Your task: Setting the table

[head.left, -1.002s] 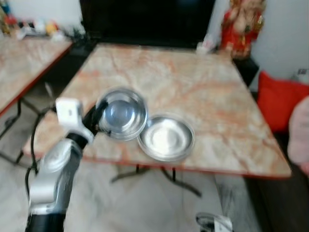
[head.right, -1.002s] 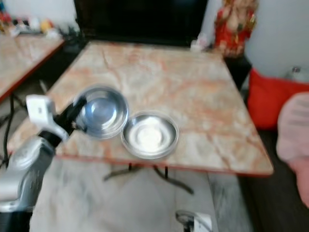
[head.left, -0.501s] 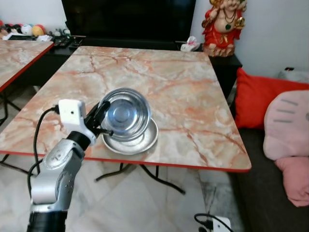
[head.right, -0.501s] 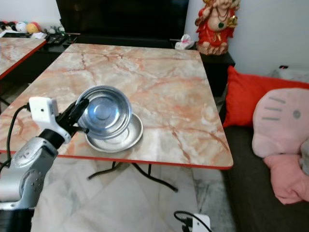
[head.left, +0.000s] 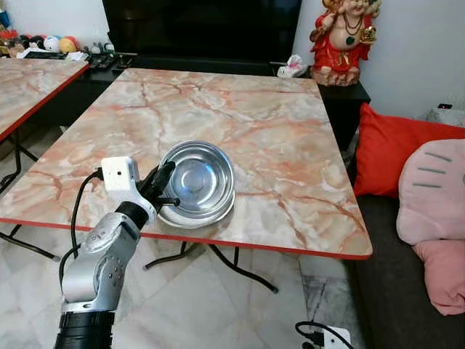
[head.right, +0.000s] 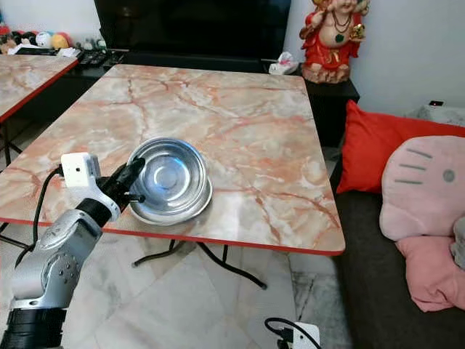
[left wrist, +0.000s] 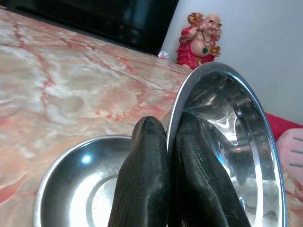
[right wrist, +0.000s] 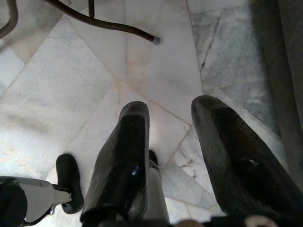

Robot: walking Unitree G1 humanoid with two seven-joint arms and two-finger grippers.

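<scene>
A shiny steel bowl [head.left: 197, 177] is tilted over a shallow steel plate [left wrist: 78, 189] near the front edge of the marble table [head.left: 276, 131]. My left gripper [head.left: 166, 192] is shut on the bowl's near rim, one finger inside and one outside. In the left wrist view the fingers [left wrist: 147, 165] pinch the rim, the bowl [left wrist: 232, 156] leans up beside them, and the plate lies flat below. My right gripper [right wrist: 171, 105] hangs open over the tiled floor, holding nothing.
A red figurine [head.left: 340, 40] and a dark TV [head.left: 203, 29] stand behind the table. A red cushion [head.left: 396, 149] and pink cushions [head.left: 436, 196] lie to the right. A second marble table [head.left: 29, 87] is at left. The camera on my right wrist shows above the floor.
The camera has shifted and the blur has gone. My left gripper has carried the bowl from beside the plate to over it and lowered it closer to the plate.
</scene>
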